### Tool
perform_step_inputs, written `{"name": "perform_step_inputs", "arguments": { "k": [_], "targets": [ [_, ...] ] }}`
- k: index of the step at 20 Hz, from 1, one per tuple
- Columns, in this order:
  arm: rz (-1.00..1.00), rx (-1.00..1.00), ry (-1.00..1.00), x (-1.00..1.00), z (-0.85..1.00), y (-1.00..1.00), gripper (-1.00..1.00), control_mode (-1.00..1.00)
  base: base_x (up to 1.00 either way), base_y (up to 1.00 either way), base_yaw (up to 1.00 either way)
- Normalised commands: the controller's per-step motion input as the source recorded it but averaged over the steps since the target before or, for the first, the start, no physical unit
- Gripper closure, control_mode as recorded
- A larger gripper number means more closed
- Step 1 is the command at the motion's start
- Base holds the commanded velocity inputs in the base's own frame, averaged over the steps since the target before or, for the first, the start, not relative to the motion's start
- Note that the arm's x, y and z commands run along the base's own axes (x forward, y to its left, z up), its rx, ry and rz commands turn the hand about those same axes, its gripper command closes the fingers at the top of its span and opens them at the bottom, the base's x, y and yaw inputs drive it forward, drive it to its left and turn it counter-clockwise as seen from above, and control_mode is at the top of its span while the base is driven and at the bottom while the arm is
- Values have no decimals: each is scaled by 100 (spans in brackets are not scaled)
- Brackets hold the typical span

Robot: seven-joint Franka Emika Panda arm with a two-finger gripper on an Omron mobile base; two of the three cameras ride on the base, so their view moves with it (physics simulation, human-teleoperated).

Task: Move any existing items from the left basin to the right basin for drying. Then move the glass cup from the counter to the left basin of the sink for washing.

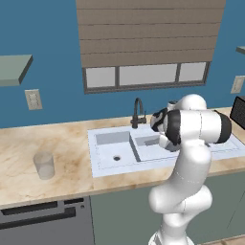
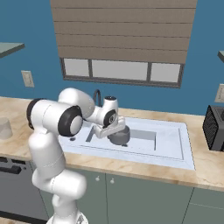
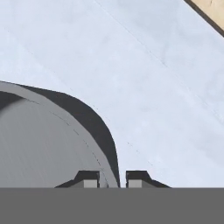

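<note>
**Pan held by its rim over the wide basin**

Closest to the hand camera, the gripper (image 3: 113, 179) has its two small dark tips pinched close together on the thin rim of the small round dark-grey metal saucepan (image 3: 48, 140). One tip sits inside the wall and one outside. So the pincer is narrow and it is holding the pan.

In the right base view, the saucepan (image 2: 119, 135) hangs at the gripper (image 2: 114, 130) over the back-left part of the wide, grey-white right basin (image 2: 148, 141). I cannot tell if its bottom touches the floor yet.

The pan is hard and stiff, and likely a bit heavy for such a small bite. Smooth metal can slip or swing, so it may tip if moved fast. The rim is a fair place to hold.

Farther left, the narrow square left basin (image 1: 114, 148) has just its small drain. The small clear glass cup (image 1: 44, 165) stands on the beige marbled counter (image 1: 28, 148), well apart from the white sink (image 1: 103, 167). Glass is smooth and can break; hold it round its sides.
</note>
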Motion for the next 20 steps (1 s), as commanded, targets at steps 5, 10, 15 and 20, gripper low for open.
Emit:
{"name": "perform_step_inputs", "arguments": {
  "k": [5,10,15,20],
  "targets": [
    [0,0,-1,25,-31,0,100,-100,0,0,0],
    [1,0,-8,1,-29,0,100,-100,0,0,0],
    [0,0,-9,0,-25,0,-100,-100,0,0,0],
    [0,0,-9,0,8,2,-100,-100,0,0,0]
  ]
}}
